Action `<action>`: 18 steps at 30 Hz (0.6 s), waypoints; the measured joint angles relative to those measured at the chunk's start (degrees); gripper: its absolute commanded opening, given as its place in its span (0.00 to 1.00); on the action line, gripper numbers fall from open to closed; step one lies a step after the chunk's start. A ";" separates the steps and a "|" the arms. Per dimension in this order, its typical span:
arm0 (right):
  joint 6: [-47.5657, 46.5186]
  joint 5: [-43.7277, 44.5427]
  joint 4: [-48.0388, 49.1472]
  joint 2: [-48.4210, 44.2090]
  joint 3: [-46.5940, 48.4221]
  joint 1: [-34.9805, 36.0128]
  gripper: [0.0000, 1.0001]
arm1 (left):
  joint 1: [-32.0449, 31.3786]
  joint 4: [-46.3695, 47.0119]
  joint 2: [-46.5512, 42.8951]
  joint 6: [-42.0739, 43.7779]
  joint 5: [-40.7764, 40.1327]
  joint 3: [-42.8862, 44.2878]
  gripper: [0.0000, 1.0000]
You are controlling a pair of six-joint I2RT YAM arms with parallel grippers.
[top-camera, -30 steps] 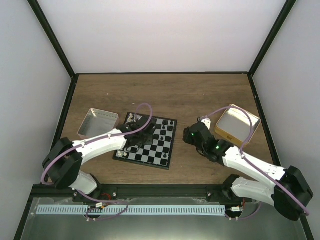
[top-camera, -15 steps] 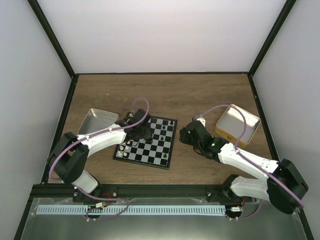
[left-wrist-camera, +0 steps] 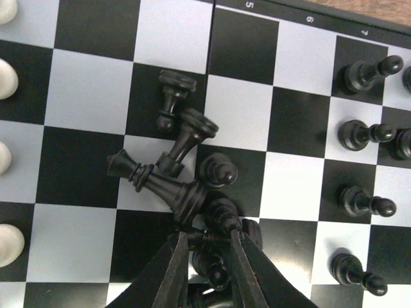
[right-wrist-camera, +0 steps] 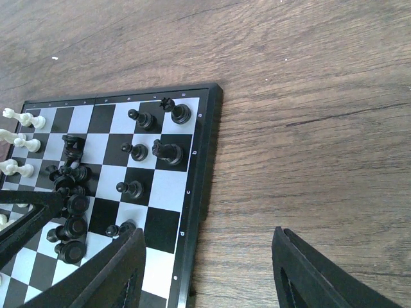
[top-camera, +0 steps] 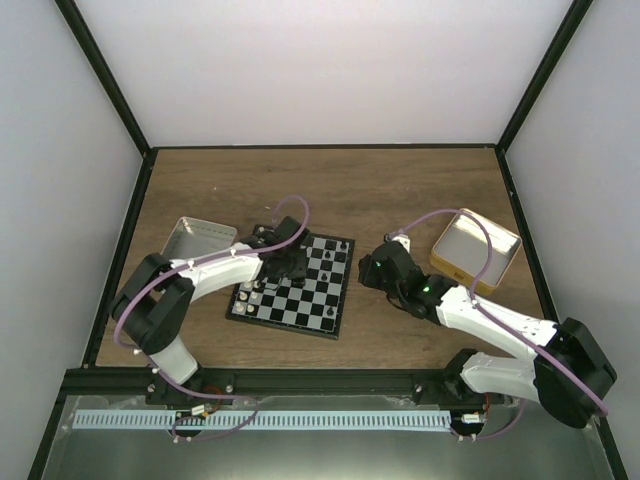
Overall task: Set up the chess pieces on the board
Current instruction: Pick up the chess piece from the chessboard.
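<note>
Now left claw [left-wrist-camera: 207,239] farther over board [left-wrist-camera: 90,93]

a brown wood-grain table [top-camera: 400,190] is enclosed by plain white walls [top-camera: 320,70], edged by black struts [top-camera: 104,75], evenly lit.

The board [left-wrist-camera: 241,109] was checked black and white, with black pieces [left-wrist-camera: 176,189] and cream pieces [left-wrist-camera: 9,240]; the table [right-wrist-camera: 308,128] was brown woodgrain.

A: Left claw [left-wrist-camera: 207,242] displacement?
B: Advanced farther across the board [top-camera: 285,325], away from its left edge. Elbow swung inward.
A: Right claw [top-camera: 374,268]?
B: Shifted slightly left, closer to the board's right edge.
</note>
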 measured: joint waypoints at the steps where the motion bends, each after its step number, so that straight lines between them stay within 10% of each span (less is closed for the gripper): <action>1: -0.11 0.00 0.00 0.00 0.00 0.00 0.55 | 0.00 0.00 0.24 0.07 0.00 0.20 0.20; 18: -0.28 -0.13 0.02 0.00 0.00 0.00 0.55 | 0.00 -1.95 1.03 1.33 -0.09 1.55 0.18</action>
